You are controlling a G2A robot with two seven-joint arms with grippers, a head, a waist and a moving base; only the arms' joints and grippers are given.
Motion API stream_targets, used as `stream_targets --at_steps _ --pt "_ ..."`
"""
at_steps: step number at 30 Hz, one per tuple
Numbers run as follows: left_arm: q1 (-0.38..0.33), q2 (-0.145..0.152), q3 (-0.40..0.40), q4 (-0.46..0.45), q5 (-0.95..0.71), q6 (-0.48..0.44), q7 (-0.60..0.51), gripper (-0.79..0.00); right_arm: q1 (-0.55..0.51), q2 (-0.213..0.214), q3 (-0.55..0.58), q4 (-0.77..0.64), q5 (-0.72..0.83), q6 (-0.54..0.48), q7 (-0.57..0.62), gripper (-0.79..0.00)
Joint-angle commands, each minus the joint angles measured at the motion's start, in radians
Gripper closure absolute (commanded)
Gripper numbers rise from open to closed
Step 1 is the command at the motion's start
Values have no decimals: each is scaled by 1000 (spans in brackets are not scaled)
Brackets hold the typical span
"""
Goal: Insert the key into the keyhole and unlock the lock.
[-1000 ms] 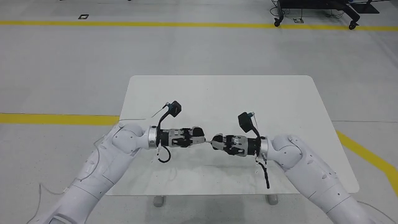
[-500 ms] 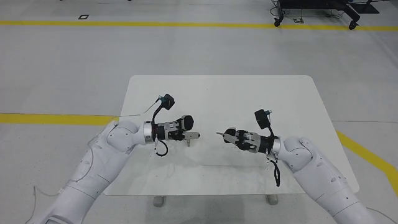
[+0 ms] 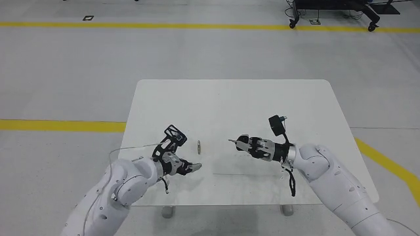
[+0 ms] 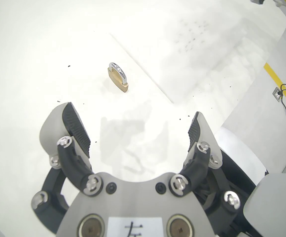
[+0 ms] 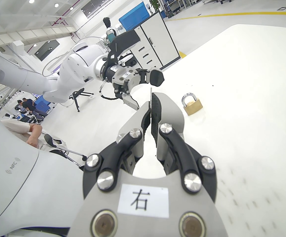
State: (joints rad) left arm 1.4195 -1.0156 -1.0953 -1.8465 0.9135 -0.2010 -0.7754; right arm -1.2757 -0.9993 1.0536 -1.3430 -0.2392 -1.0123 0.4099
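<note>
While the padlock (image 3: 198,147) sits loose on the counter (image 3: 262,98) between your two arms, seemingly propped with its shackle uppermost, the key has not gone into it. Your right pincer (image 5: 151,99) is clenched on the key (image 5: 150,93), whose thin blade pokes out past the fingertips, near the padlock (image 5: 193,104) but apart from it. Your left pincer (image 4: 133,114) is released and grasps nothing, hovering just short of the padlock (image 4: 118,80). By my reading, only picking up the key is done; steadying the lock, inserting and turning are all left. I cannot tell whether the shackle is latched or which way the keyhole faces. Around it you have only dark specks and a faint seam (image 4: 140,67) in the counter; the real obstacle, I'd judge, is that an unheld padlock will skid when pushed.
</note>
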Motion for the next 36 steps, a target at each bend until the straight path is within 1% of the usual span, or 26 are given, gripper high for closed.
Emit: stream_targets --at_steps 1,4,7,8,14,19,23,26,31,32,33,34,36 --pt "-44 -13 52 41 36 48 2 -785 0 0 0 0 0 0 0 0" --pt "-107 -36 122 104 47 93 21 -785 0 0 0 0 0 0 0 0" --pt "-152 -53 163 152 30 106 46 -776 0 0 0 0 0 0 0 0" --pt "-163 -58 173 162 26 107 50 -760 0 0 0 0 0 0 0 0" --pt "-207 -76 214 204 39 126 41 -600 0 0 0 0 0 0 0 0" --pt "-227 -90 241 239 55 148 48 -391 0 0 0 0 0 0 0 0" --pt "-237 -101 258 255 61 167 63 -351 0 0 0 0 0 0 0 0" --pt "-241 -107 262 262 65 175 76 -302 0 0 0 0 0 0 0 0" --pt "-252 -116 272 274 91 197 72 -259 0 0 0 0 0 0 0 0" --pt "-255 -117 273 277 91 196 72 -203 0 0 0 0 0 0 0 0" --pt "-258 -119 273 280 92 193 72 -18 0 0 0 0 0 0 0 0" --pt "-261 -120 273 284 95 192 71 0 0 0 0 0 0 0 0 0" --pt "-265 -122 273 284 99 185 65 0 0 0 0 0 0 0 0 0"
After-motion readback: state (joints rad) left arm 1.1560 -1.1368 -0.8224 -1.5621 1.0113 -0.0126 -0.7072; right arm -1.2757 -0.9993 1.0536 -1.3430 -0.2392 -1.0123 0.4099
